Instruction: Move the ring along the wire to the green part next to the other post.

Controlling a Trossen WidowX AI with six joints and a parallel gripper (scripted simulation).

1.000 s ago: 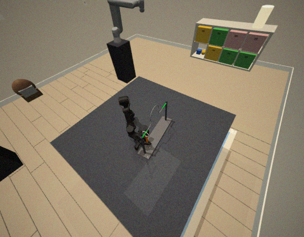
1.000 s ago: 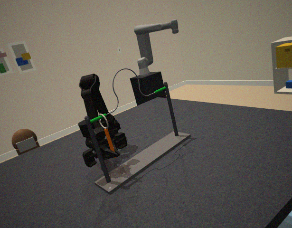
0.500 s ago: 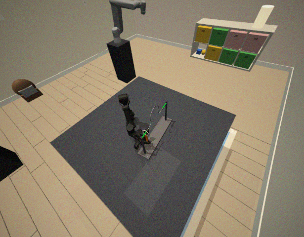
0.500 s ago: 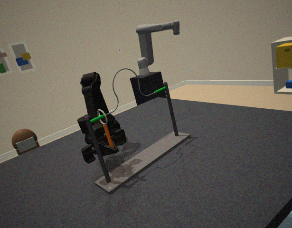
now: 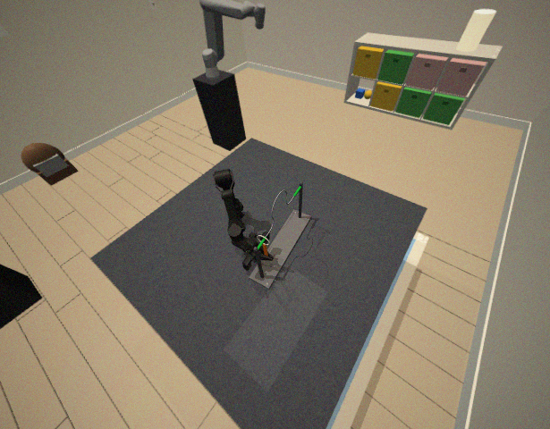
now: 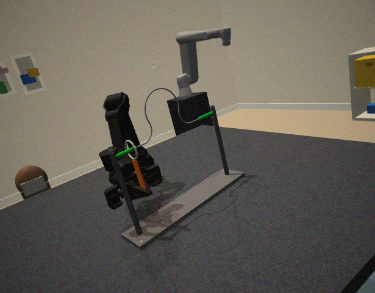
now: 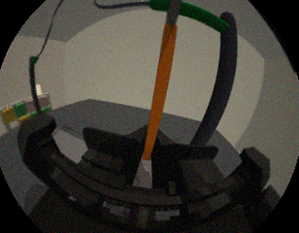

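Note:
The pale ring (image 6: 136,154) is around the green part (image 6: 121,154) (image 5: 259,245) (image 7: 203,14) beside the near post (image 6: 125,192) (image 7: 226,68), close to where the grey wire (image 6: 145,108) begins. Its orange handle (image 6: 138,173) (image 5: 265,249) (image 7: 161,87) points down, slightly tilted. My gripper (image 6: 146,191) (image 7: 149,127) is shut on the handle's lower end, below the wire and beside the near post. Whether the ring's inside touches the green part is too small to tell. The other green part (image 6: 206,115) (image 5: 297,190) is at the far post (image 6: 220,144) (image 5: 300,203).
The grey wire rises in a tall hump from the near green part, then dips before the far one. Both posts stand on a long flat base plate (image 6: 193,198) (image 5: 289,239). My arm (image 5: 234,222) stands on the left side of the plate in the top view.

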